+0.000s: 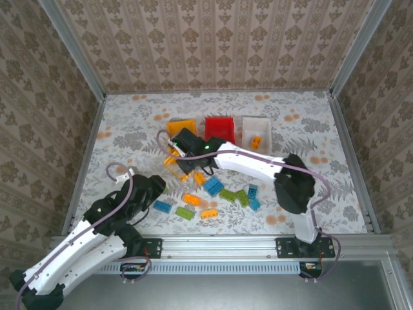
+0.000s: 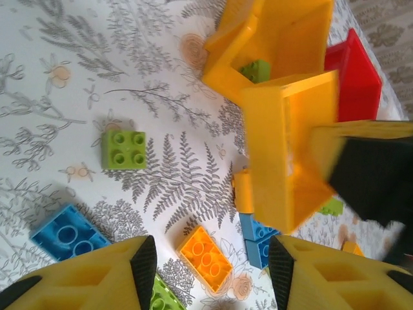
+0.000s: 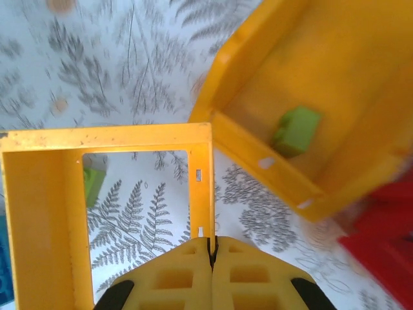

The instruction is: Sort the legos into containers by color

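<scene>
The right gripper (image 3: 211, 248) is closed, its two yellow fingers pressed together on one side bar of a yellow rectangular plastic frame (image 3: 110, 139). The frame is open in the middle, so the fern-printed worktop (image 1: 129, 129) shows through it. The frame hangs clear of the worktop. It is just on the near side of the yellow-orange open rectangular plastic bin (image 1: 182, 127).

That bin stands at the left end of a row of three toward the far edge of the worktop. The red open plastic bin (image 1: 220, 128) is in the middle and the white open plastic bin (image 1: 255, 129) is on the right. A small green studded plastic brick (image 3: 295, 131) lies inside the yellow-orange bin, and a small orange plastic brick (image 1: 256, 143) lies in the white bin.

The left gripper (image 2: 213, 268) is open, with its fingers spread about halfway apart. A loose orange studded brick (image 2: 205, 258) lies on the worktop in the gap between them. A green four-stud brick (image 2: 124, 150) and a blue studded brick (image 2: 68, 234) lie nearby.

In the top view, other loose bricks are scattered across the middle of the worktop toward its near edge. Among them are a blue one (image 1: 213, 186), a green one (image 1: 227, 194) and an orange one (image 1: 209, 213).
</scene>
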Robot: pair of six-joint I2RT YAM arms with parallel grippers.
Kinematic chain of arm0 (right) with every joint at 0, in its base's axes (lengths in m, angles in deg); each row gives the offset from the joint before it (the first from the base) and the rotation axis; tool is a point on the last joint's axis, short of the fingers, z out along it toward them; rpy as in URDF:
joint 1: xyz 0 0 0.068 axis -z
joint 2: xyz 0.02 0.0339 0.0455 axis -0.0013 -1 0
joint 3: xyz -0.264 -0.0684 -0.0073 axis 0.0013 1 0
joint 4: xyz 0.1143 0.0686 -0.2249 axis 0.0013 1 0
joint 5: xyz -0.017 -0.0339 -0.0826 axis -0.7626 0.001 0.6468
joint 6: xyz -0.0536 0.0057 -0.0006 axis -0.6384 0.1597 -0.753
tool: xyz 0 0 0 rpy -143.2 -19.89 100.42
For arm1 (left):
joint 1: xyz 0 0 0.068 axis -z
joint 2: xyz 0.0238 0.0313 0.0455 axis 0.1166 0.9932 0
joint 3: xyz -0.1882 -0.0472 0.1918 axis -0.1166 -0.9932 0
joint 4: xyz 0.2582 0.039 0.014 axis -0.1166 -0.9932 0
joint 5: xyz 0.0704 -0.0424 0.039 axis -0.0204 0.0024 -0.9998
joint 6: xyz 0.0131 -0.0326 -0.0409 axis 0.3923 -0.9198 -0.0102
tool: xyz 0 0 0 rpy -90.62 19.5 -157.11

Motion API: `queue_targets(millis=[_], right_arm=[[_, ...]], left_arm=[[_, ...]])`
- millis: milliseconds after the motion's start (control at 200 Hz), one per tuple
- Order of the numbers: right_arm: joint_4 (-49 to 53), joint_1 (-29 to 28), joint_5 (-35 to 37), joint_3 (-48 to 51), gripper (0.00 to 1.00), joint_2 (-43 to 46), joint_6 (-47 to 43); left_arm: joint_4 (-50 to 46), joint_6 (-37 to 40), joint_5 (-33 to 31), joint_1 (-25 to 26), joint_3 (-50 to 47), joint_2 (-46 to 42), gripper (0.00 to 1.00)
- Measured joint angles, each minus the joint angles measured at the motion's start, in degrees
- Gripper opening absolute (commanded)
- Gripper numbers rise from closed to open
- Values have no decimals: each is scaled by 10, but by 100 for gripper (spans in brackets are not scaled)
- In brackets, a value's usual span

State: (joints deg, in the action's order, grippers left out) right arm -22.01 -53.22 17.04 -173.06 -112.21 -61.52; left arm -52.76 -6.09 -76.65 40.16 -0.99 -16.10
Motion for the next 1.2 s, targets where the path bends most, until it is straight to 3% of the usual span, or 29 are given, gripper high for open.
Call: queue_targets(millis=[100,185,285,405,515,700,930,1200], right_arm=[[-15,18,25,55,0,83,29],[-21,66,42,110,0,159,70],[-3,168,68,160,0,232,122],[34,275,103,169,0,249,167],[90,324,121,137,0,211,191],[147,356,130,44,0,87,206],[207,359,131,-51,0,-30,209],[237,359,131,-101,0,-94,210]], left_arm=[[32,38,17,0,25,45,55],[63,82,40,1,70,111,56],[100,142,62,15,149,210,56],[133,208,76,44,247,325,56],[152,252,80,67,320,411,56],[168,290,88,81,369,496,55],[169,304,90,82,370,512,55],[168,304,90,84,370,512,55]])
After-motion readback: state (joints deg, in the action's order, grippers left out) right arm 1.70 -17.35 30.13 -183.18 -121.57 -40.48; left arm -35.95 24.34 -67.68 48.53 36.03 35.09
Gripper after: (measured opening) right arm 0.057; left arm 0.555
